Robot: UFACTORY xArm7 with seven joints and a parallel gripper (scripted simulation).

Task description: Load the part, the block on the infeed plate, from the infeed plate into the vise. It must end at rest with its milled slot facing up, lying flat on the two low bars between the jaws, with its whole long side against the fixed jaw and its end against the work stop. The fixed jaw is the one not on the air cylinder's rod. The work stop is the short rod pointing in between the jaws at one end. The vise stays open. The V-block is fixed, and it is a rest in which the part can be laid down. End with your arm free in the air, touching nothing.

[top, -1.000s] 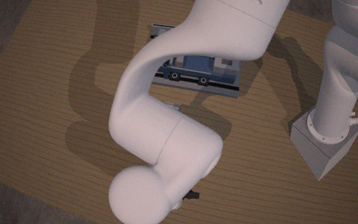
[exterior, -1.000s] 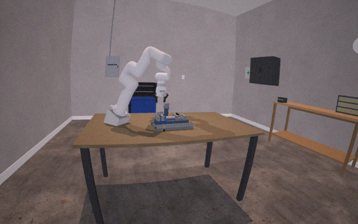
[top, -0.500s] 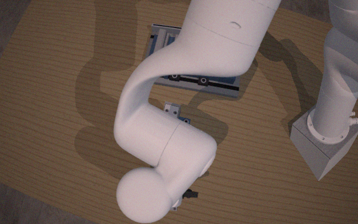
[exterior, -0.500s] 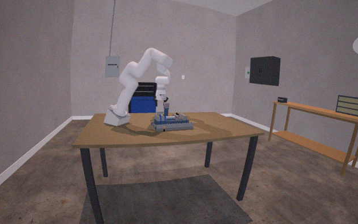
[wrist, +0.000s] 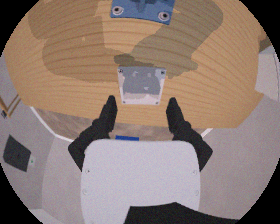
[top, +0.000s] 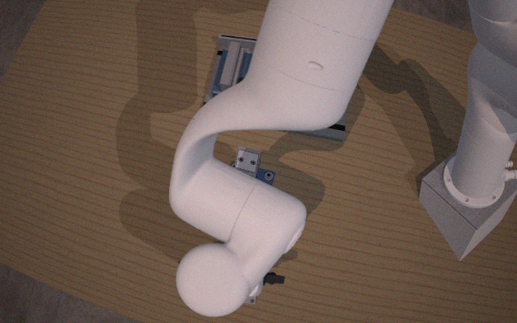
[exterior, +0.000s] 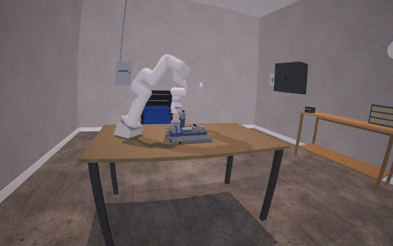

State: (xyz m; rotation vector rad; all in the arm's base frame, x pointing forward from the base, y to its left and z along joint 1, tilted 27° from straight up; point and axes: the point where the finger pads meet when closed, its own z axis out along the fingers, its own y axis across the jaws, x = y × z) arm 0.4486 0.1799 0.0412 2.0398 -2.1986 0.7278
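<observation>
Tabletop (wrist: 64, 43): claw (wrist: 141, 115) released and empty, part (wrist: 141, 86) on its plate at 12 o'clock between fingertips.

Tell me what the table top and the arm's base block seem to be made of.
Table top: looks like wood or wood veneer, tan with wavy grain lines, matte. Base block: plain light grey, flat-faced, no grain or shine; painted metal or plastic, cannot tell which.
</observation>
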